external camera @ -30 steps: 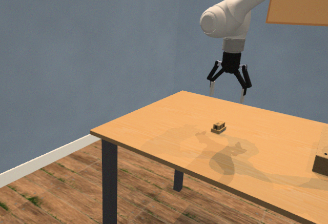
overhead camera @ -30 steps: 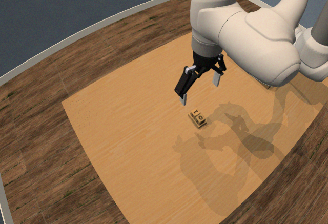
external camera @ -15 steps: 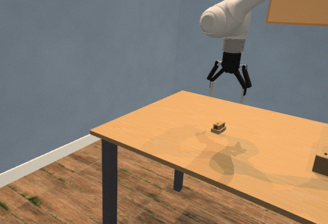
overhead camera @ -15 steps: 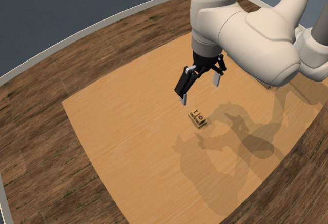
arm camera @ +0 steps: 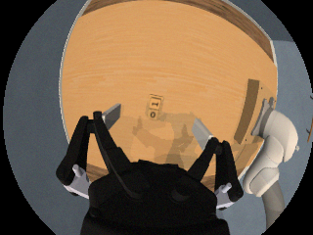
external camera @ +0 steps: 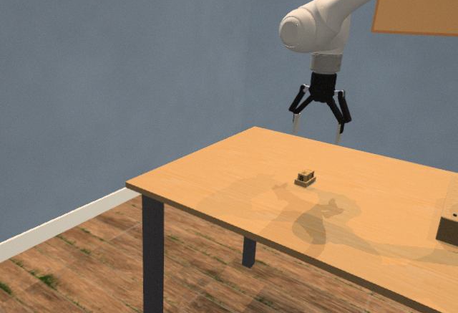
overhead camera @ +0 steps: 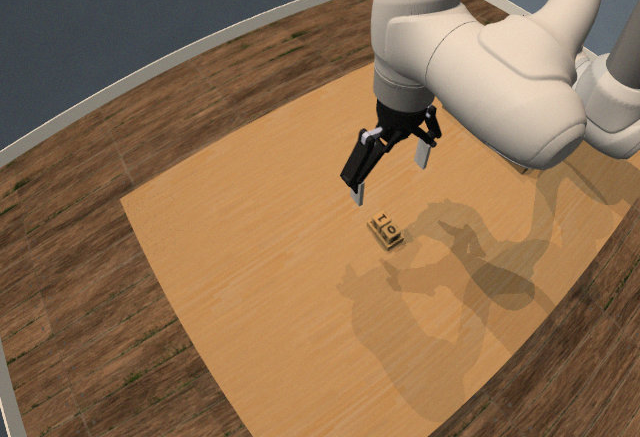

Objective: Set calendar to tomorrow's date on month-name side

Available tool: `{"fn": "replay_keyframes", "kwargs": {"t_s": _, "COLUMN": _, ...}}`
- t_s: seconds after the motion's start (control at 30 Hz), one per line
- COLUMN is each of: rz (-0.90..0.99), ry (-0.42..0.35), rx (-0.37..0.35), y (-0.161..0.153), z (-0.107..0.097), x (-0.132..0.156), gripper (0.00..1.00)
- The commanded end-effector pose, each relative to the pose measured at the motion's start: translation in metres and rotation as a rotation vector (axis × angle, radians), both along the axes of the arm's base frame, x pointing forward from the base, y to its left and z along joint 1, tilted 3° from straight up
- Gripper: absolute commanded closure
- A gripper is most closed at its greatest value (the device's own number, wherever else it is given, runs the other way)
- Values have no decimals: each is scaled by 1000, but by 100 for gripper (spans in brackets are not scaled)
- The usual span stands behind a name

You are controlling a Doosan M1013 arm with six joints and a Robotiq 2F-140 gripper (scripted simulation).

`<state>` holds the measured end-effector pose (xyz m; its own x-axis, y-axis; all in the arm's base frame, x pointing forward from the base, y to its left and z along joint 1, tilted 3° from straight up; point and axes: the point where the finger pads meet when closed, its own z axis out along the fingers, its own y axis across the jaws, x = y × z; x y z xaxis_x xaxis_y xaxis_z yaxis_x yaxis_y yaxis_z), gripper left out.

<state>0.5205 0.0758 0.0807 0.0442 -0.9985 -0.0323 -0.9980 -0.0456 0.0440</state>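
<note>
Above the table (overhead camera: 268,277) (external camera: 229,176) (arm camera: 166,54), the fingers (overhead camera: 422,155) (external camera: 296,122) stand wide, apart from the tray (overhead camera: 388,247) (external camera: 305,183) (arm camera: 148,112)

Upper face, digit cube nearer the desk's (overhead camera: 258,277) (external camera: 222,169) (arm camera: 171,54) far-left edge: "1" (overhead camera: 381,217) (arm camera: 155,104). Upper face, adjacent digit cube: "0" (overhead camera: 391,229) (arm camera: 153,115).

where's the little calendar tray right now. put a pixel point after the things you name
In the top view, the calendar tray (overhead camera: 388,247) (external camera: 305,184) sits on the table (overhead camera: 248,267) (external camera: 207,176) (arm camera: 161,54) just right of centre, below the open claw (overhead camera: 391,184) (external camera: 316,137) (arm camera: 157,117), holding both cubes.
</note>
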Motion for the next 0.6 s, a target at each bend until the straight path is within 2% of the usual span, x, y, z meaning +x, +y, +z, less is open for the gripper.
{"fn": "replay_keyframes", "kwargs": {"t_s": 0.0, "rz": -2, "ry": -7, "rx": 6, "y": 5, "z": 1, "x": 6, "gripper": 0}}
{"fn": "replay_keyframes", "kwargs": {"t_s": 0.1, "rz": -2, "ry": -7, "rx": 5, "y": 5, "z": -1, "x": 6, "gripper": 0}}
{"fn": "replay_keyframes", "kwargs": {"t_s": 0.27, "rz": -2, "ry": -7, "rx": 4, "y": 5, "z": -29, "x": 5, "gripper": 0}}
{"fn": "replay_keyframes", "kwargs": {"t_s": 0.4, "rz": -2, "ry": -7, "rx": 4, "y": 6, "z": -31, "x": 4, "gripper": 0}}
{"fn": "replay_keyframes", "kwargs": {"t_s": 0.43, "rz": -2, "ry": -7, "rx": 4, "y": 6, "z": -31, "x": 4, "gripper": 72}}
{"fn": "replay_keyframes", "kwargs": {"t_s": 0.57, "rz": -2, "ry": -7, "rx": 4, "y": 6, "z": -31, "x": 4, "gripper": 72}}
